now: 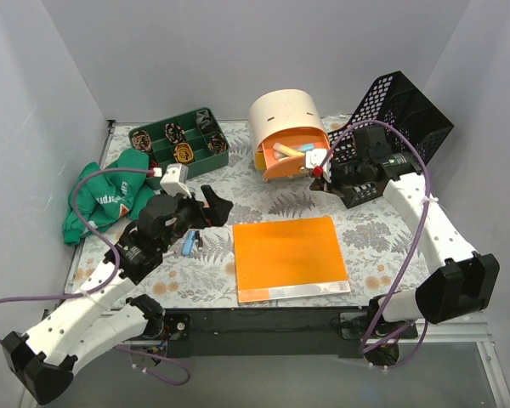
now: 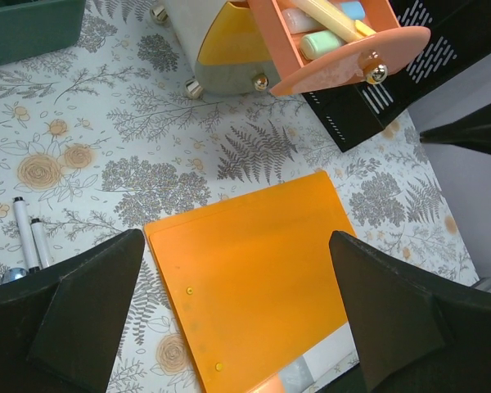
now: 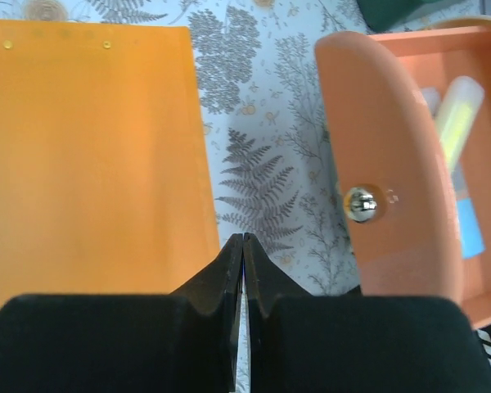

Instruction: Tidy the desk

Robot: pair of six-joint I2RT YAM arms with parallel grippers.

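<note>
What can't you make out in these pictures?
Top view: contents of the green tray, too small.
Top view: inside of the black basket, partly behind the right arm.
Left wrist view: the pens, cut off by the left gripper.
Right wrist view: contents of the orange drawer, behind its front.

Fern-print desk point(image 1: 276, 202) with orange folder point(image 1: 289, 257), green tray point(image 1: 206, 151), pens point(image 2: 23, 233), black basket point(image 1: 404, 119).

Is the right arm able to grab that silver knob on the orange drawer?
Probably yes. The right gripper sits just beside the silver knob on the orange drawer, nothing between them. Its jaws are shut, though, so they would have to open first.
</note>
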